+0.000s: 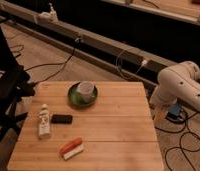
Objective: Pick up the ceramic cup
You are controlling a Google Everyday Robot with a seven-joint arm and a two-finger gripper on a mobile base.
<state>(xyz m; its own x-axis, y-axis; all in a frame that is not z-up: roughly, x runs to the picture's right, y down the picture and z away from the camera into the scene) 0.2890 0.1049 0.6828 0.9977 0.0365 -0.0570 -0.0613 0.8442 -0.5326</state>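
Note:
The white ceramic cup (85, 88) stands upright on a dark green saucer (74, 99) at the back middle of the wooden table (118, 132). My white arm (180, 86) is folded off the table's right edge, well to the right of the cup. My gripper shows only partly in the camera view, below the arm's rounded links.
A white upright bottle (44, 121), a small black flat object (61, 119) and a red and white object (71, 148) sit on the table's left half. A black chair (8, 95) stands at the left. Cables (188, 135) lie on the floor.

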